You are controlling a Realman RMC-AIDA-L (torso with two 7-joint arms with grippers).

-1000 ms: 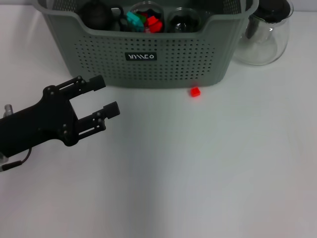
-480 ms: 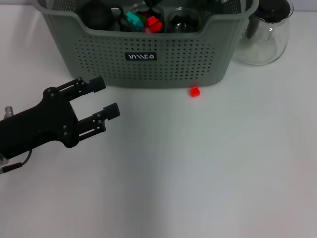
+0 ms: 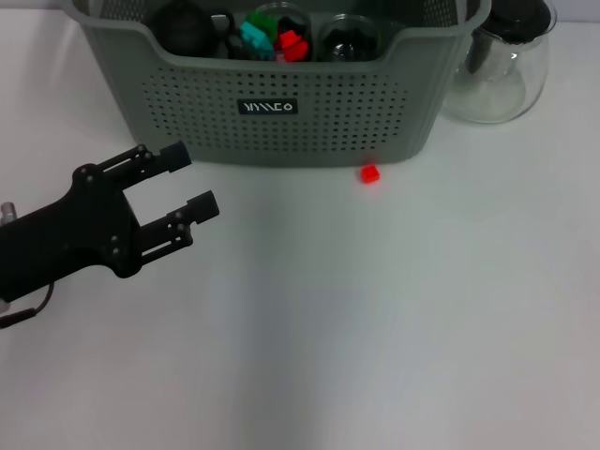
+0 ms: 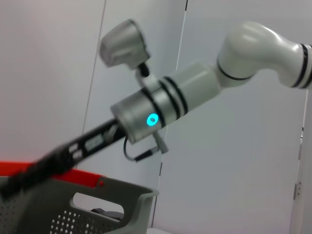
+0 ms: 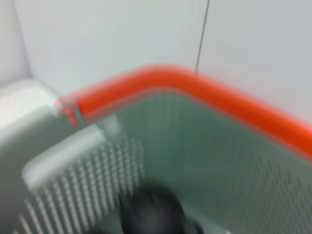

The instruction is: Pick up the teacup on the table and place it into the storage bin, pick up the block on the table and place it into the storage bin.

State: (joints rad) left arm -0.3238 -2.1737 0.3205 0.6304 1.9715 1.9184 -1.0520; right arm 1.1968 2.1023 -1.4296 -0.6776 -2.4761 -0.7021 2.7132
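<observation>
The grey-green storage bin [image 3: 328, 122] stands at the far side of the table, with a clear cup [image 3: 349, 37], a dark round thing [image 3: 183, 26] and coloured blocks [image 3: 291, 42] inside. A small red block [image 3: 369, 173] lies on the table just in front of the bin. My left gripper [image 3: 190, 181] is open and empty, well above the table to the bin's front left. My right arm [image 4: 195, 87] reaches over the bin [image 4: 97, 204] in the left wrist view, its dark gripper [image 4: 39, 168] blurred. The right wrist view looks into the bin [image 5: 195, 146].
A clear glass pitcher [image 3: 497, 66] with a dark lid stands right of the bin. An orange-red rim [image 5: 161, 78] runs along the bin's far wall. White table [image 3: 375, 328] spreads in front.
My left gripper has drifted slightly left and away from me, still open. A dark shape over the bin's middle at the top edge has gone from the head view.
</observation>
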